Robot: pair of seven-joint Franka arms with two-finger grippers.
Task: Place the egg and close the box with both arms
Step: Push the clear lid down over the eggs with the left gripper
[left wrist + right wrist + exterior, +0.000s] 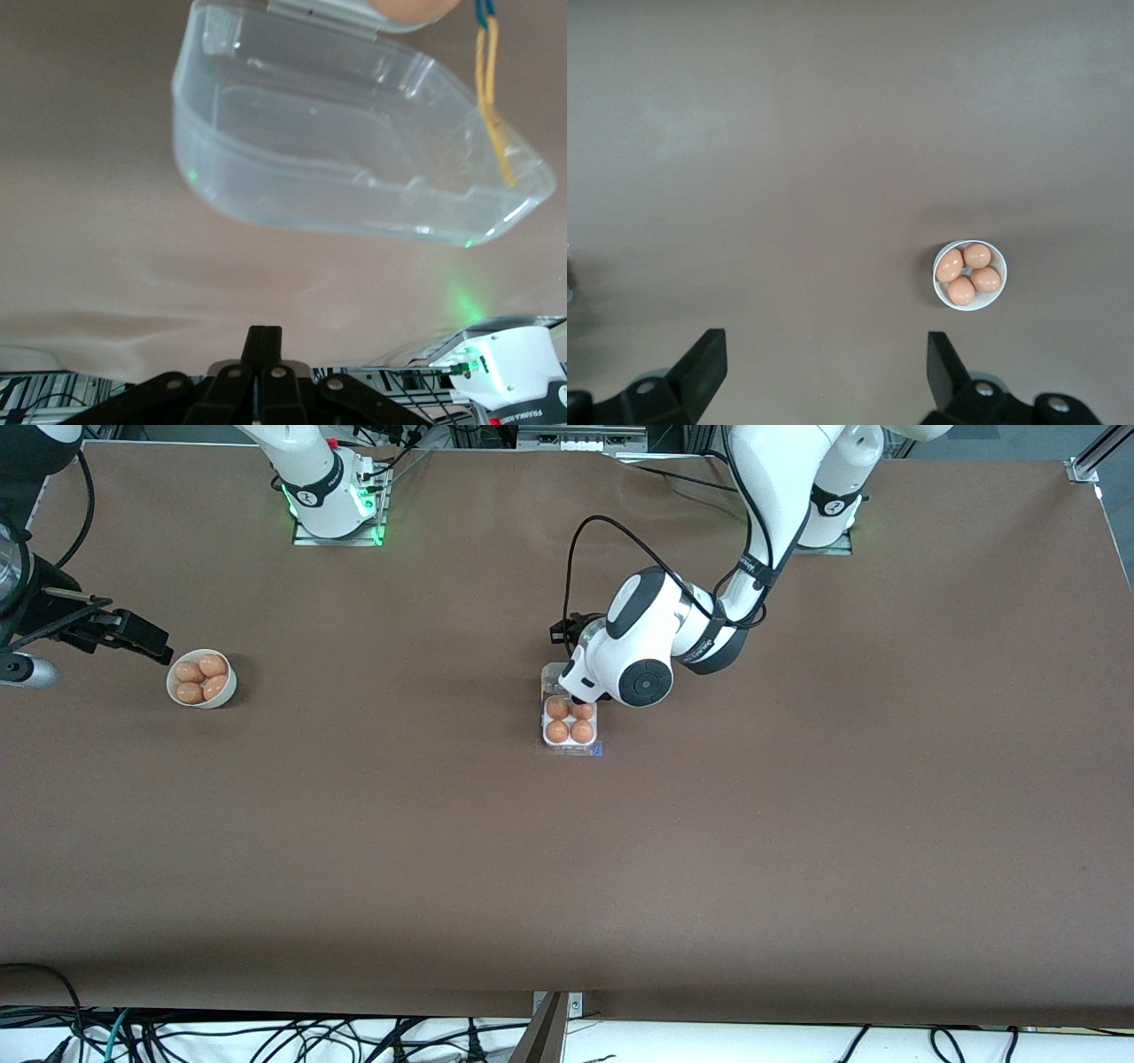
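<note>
the box [570,726] sits mid-surface [567,850]: a square white tray with four smooth tan eggs [570,720], its glossy clear lid [354,150] hinged open toward the arms' bases. the left gripper [263,341], pinched shut and empty, is just beside the lid. the right gripper [824,363], wide and empty, hangs near a round white bowl [202,679] of eggs.

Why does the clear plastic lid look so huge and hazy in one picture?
In the left wrist view the hinged clear plastic lid fills the frame close up, soft-edged, with green glints along its rim; in the front view the small square white egg carton is tiny, evenly lit; the right wrist view shows the round white bowl sharply.
</note>
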